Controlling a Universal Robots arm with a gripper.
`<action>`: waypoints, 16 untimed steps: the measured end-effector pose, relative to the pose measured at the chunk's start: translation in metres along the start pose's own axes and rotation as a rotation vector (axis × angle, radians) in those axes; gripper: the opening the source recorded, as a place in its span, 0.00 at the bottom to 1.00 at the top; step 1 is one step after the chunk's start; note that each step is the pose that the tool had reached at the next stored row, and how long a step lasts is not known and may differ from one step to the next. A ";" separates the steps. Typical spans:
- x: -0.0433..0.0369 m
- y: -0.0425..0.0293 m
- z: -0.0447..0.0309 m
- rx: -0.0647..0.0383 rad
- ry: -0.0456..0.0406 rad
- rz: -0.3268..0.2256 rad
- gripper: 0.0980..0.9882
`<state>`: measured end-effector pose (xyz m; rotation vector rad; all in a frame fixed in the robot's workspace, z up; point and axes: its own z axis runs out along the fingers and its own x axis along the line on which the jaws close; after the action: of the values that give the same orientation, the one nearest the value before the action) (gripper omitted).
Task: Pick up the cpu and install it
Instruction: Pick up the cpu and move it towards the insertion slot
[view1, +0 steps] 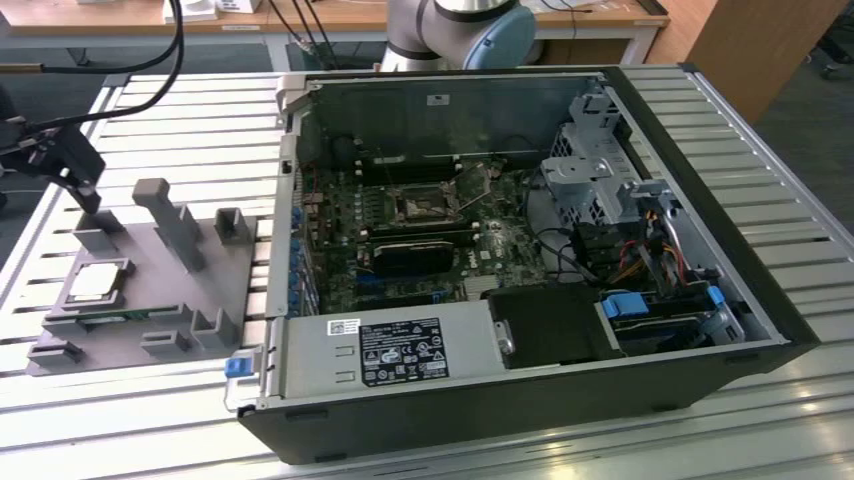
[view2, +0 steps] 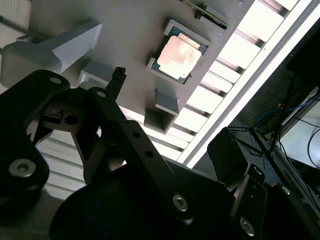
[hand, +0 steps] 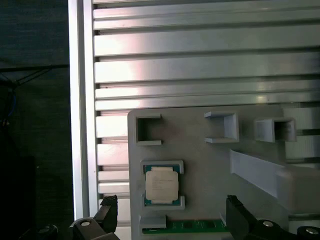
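The cpu (view1: 98, 282), a small square chip with a shiny metal top, lies flat in a framed seat on the grey holder block (view1: 150, 300) at the exterior view's left. Both wrist views show it too, cpu (hand: 161, 185) and cpu (view2: 177, 56). My gripper (view1: 83, 195) hangs above the block's far end, higher than the chip and not touching it. It is open: in the first wrist view the two black fingertips (hand: 110, 206) stand wide apart on either side of the chip. The open computer case (view1: 721, 200) holds the motherboard with its socket (view1: 418, 205).
Tall grey posts (view1: 171, 222) rise from the holder block close to my gripper. A green memory stick (hand: 185, 227) lies in a slot beside the chip. The slatted aluminium table (view1: 174, 110) carries everything. Cables, drive cages and a labelled grey power supply (view1: 387, 350) crowd the case.
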<state>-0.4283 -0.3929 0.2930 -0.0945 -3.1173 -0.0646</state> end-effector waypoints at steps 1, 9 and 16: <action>0.0000 0.0000 0.0007 0.000 0.0000 0.000 0.94; -0.0001 -0.0003 0.0062 0.000 0.0001 0.000 0.94; -0.0003 -0.0006 0.0133 0.000 0.0001 0.000 0.94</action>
<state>-0.4283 -0.3929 0.2797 -0.0944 -3.1172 -0.0646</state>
